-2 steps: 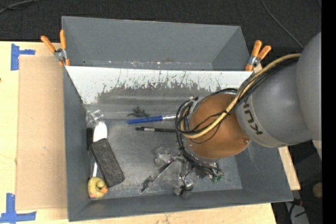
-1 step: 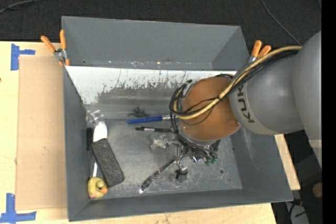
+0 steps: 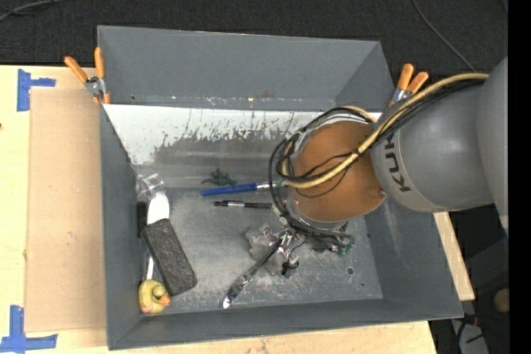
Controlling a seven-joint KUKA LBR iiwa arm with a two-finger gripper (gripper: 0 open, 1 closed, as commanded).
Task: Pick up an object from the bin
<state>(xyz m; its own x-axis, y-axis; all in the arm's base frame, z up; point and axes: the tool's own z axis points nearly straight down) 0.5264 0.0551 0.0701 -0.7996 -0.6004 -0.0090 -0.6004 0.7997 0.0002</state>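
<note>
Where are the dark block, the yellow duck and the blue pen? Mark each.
dark block (image 3: 168, 255), camera view, its top face.
yellow duck (image 3: 152, 295), camera view, its body.
blue pen (image 3: 231, 190), camera view, mid-barrel.

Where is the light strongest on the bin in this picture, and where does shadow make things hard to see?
In the camera view, glare lies as a pale band along the far wall of the bin. In the same view the floor around the blue pen is evenly lit, and the arm's orange cover throws shadow over the gripper and the small heap beside it.
</note>
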